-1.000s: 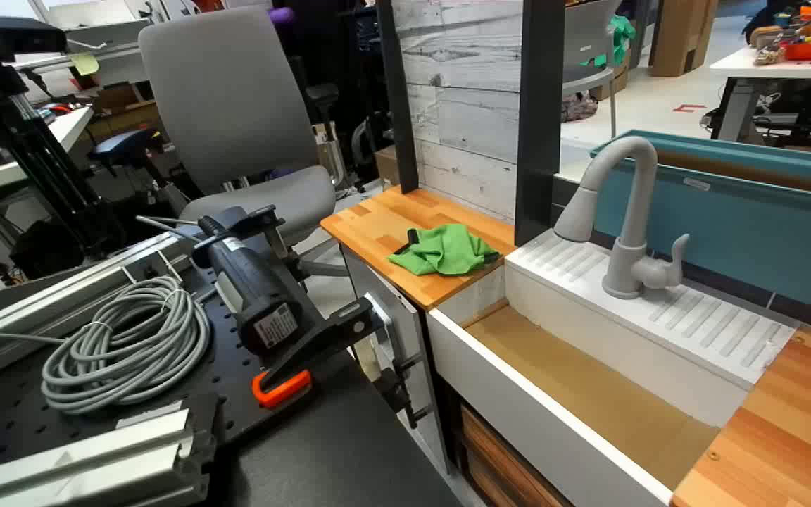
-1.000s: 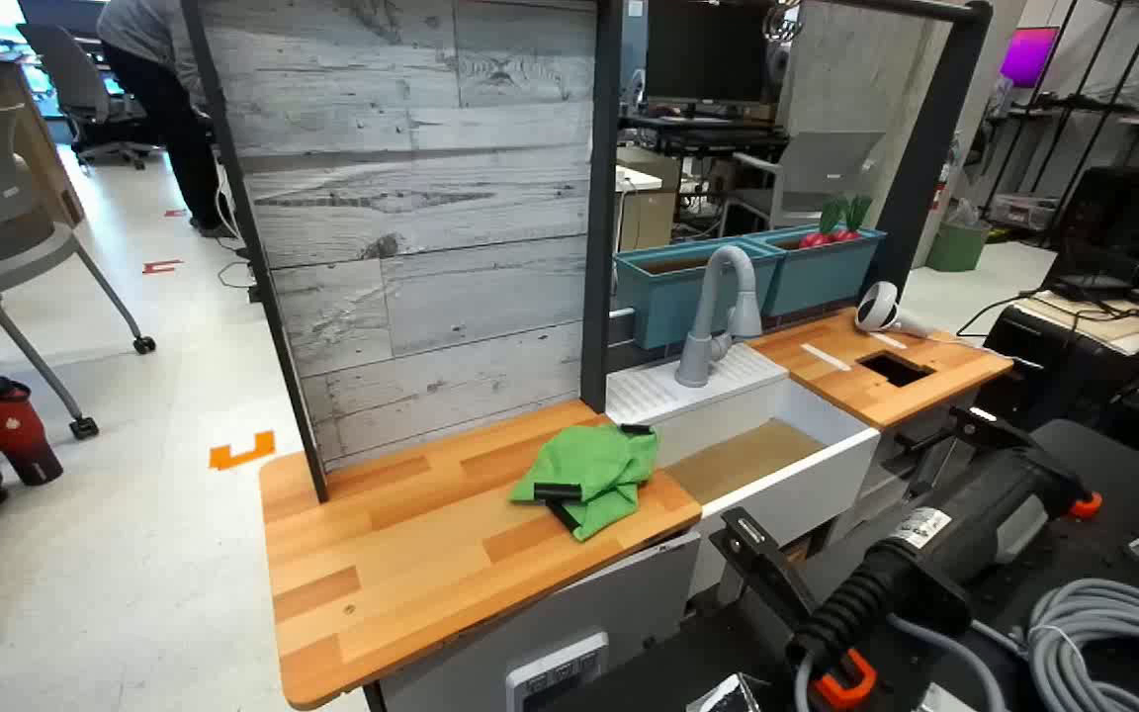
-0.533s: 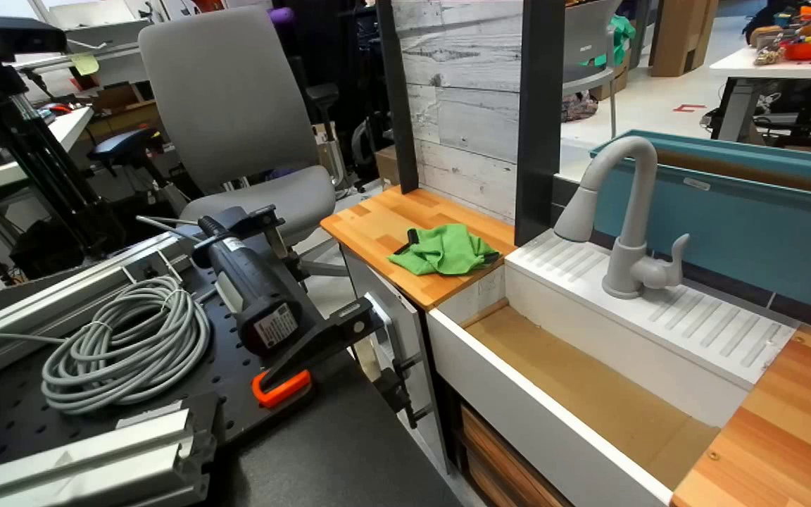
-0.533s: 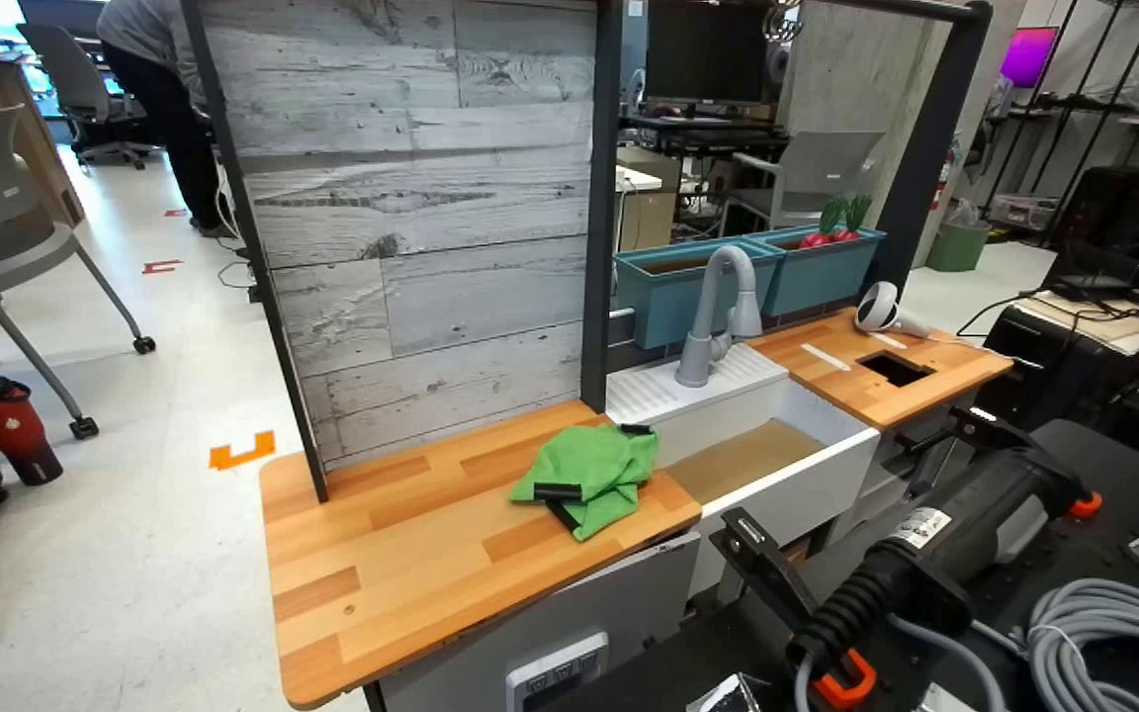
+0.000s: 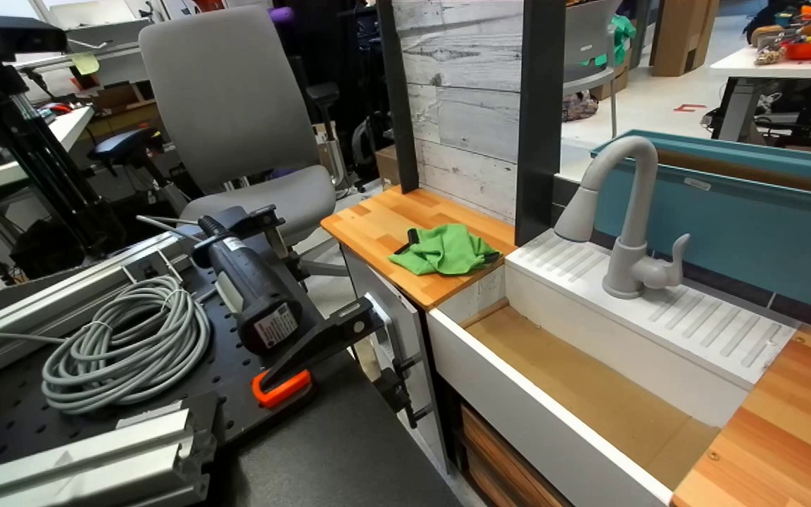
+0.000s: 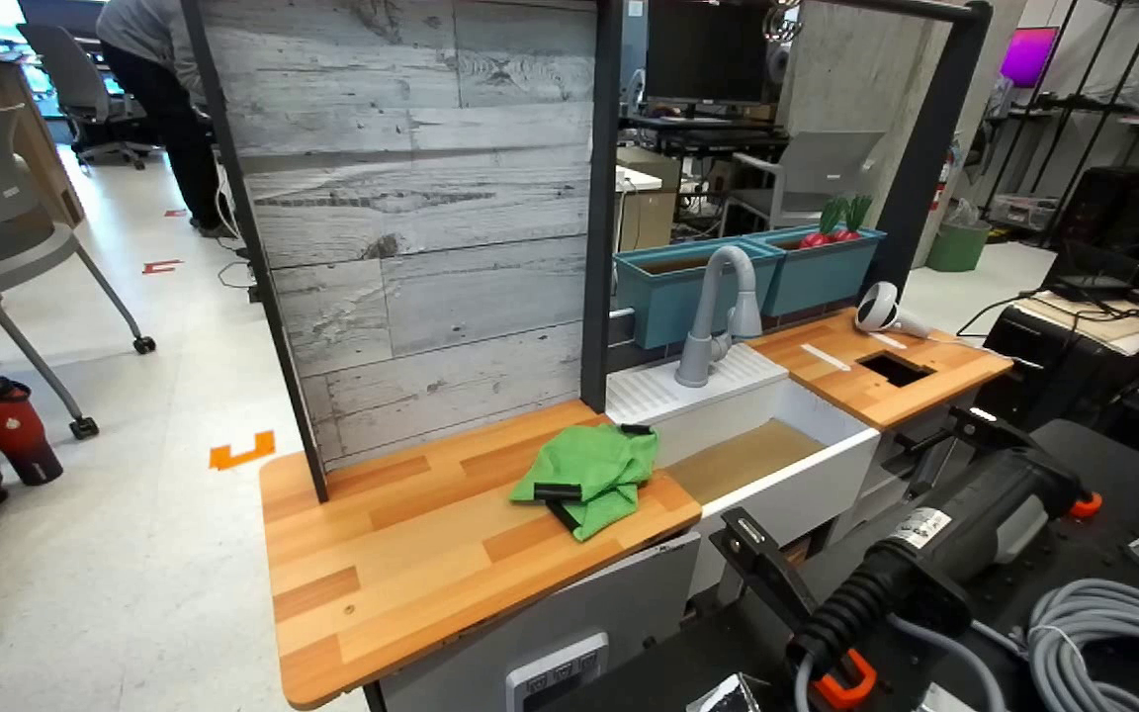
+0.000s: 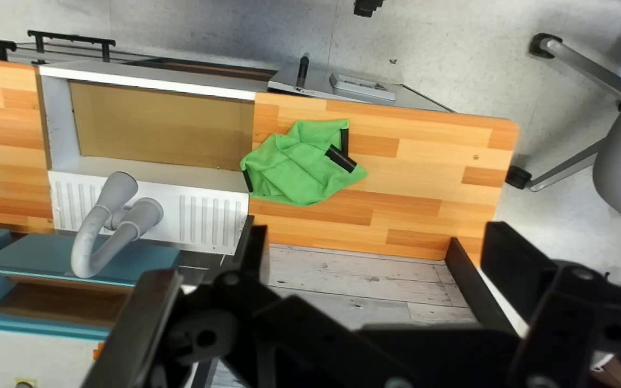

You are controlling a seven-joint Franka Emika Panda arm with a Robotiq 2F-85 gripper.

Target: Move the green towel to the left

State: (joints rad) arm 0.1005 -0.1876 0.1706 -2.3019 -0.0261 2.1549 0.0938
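Note:
The green towel (image 5: 448, 250) lies crumpled on the wooden counter (image 5: 384, 218) beside the sink, with black strips on its corners. The towel also shows in an exterior view (image 6: 589, 465), at the counter's sink end. In the wrist view the towel (image 7: 297, 164) is whole in sight, near the sink's edge. My gripper (image 7: 378, 234) comes in from the bottom of the wrist view. Its jaws stand wide apart with nothing between them. The gripper looks well above the counter and apart from the towel. It is out of view in both exterior views.
The sink (image 6: 787, 499) with a grey faucet (image 6: 703, 316) adjoins the towel's end of the counter. An upright plank panel (image 6: 411, 227) with dark posts stands along the counter's back edge. Blue planters (image 6: 668, 297) hang behind the sink. A grey chair (image 5: 236, 105) stands near the counter's end.

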